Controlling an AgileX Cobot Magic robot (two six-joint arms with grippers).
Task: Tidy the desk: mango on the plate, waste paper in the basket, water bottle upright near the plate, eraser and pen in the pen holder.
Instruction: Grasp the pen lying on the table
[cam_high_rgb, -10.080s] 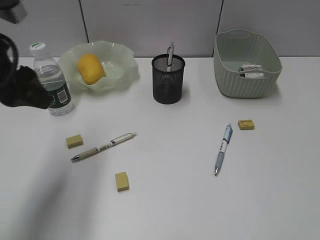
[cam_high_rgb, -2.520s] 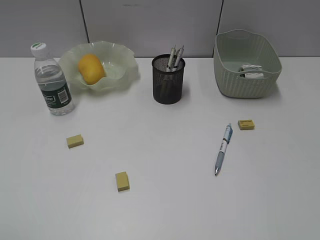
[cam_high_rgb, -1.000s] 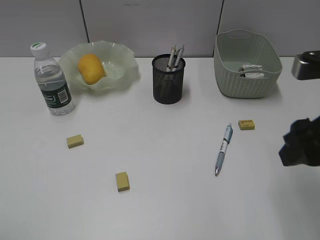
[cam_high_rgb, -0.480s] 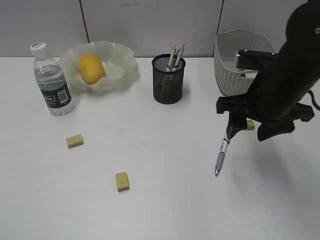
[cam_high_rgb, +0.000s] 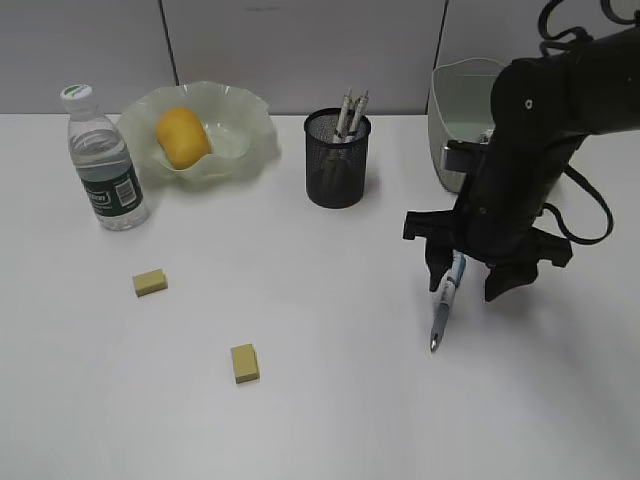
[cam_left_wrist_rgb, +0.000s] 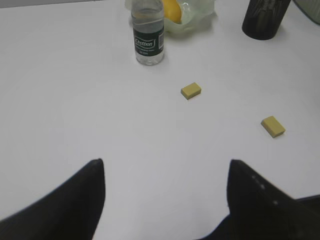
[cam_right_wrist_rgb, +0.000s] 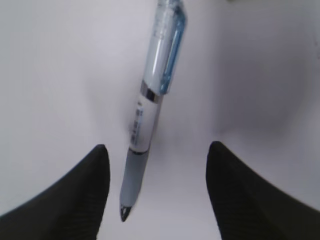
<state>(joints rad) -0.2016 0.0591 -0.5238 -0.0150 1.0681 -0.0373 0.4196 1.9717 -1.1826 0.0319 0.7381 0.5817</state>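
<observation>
Blue and white, the plastic click pen (cam_high_rgb: 445, 299) lies flat on the broad white desk (cam_high_rgb: 320, 400), in front of and to the right of the black mesh pen holder (cam_high_rgb: 337, 159). My right gripper (cam_high_rgb: 468, 272) hangs over the pen with its two black fingers (cam_right_wrist_rgb: 80, 195) spread apart, one on each side of the pen. In the right wrist view the fingers are not touching the pen (cam_right_wrist_rgb: 150, 107); there is white desk between them and it.

Two pens (cam_high_rgb: 350, 113) stand in the pen holder. To the left of the pen holder sits the pale green wavy plate (cam_high_rgb: 250, 140) with the yellow-orange mango (cam_high_rgb: 181, 137) in it. Left of the plate, just beside it, the clear water bottle (cam_high_rgb: 104, 165) with the white cap stands upright. To the right of the pen holder I see the sage-green woven-look basket (cam_high_rgb: 455, 90), partly hidden by my right arm.

Two small yellow erasers lie in front of the pen holder, to its left: one (cam_high_rgb: 149, 282) closer to the bottle, one (cam_high_rgb: 244, 362) nearer me.

My left gripper (cam_left_wrist_rgb: 165, 200) is spread wide over bare desk, holding nothing.
</observation>
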